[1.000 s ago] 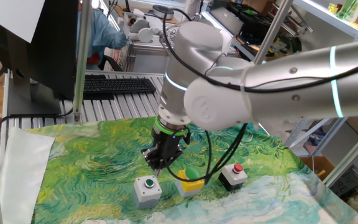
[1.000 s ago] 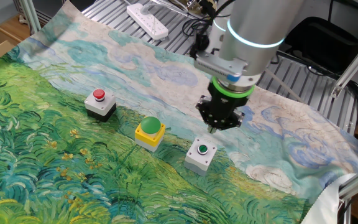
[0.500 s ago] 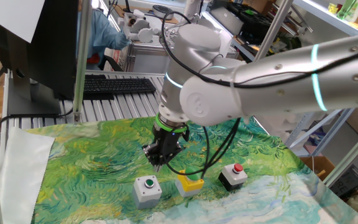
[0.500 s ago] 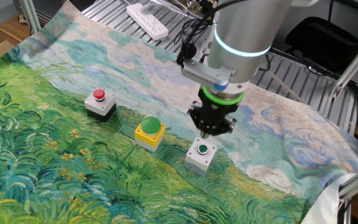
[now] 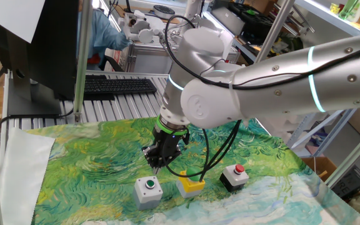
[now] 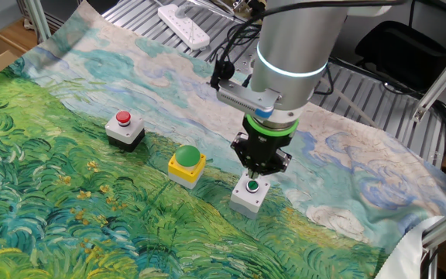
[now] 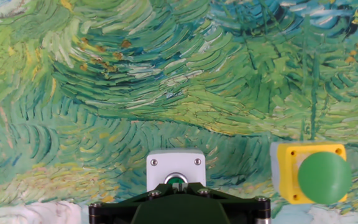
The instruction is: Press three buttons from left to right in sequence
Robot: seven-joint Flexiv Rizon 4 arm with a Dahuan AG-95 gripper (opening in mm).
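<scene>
On the painted cloth covering the table (image 6: 68,178), the closed tool (image 6: 255,172) hangs just above the grey button box (image 6: 249,194), first in sequence, with the yellow box (image 6: 186,166) at its 10 o'clock; the next move is judged a short straight descent onto the small green button.

Painted cloth (image 6: 68,194), green and blue swirls, spread under the end effector (image 6: 259,172) over the worktop (image 5: 120,106). Beyond the end effector: black keyboard (image 5: 117,85) in one fixed view, white power strip (image 6: 183,24) in the other.
</scene>
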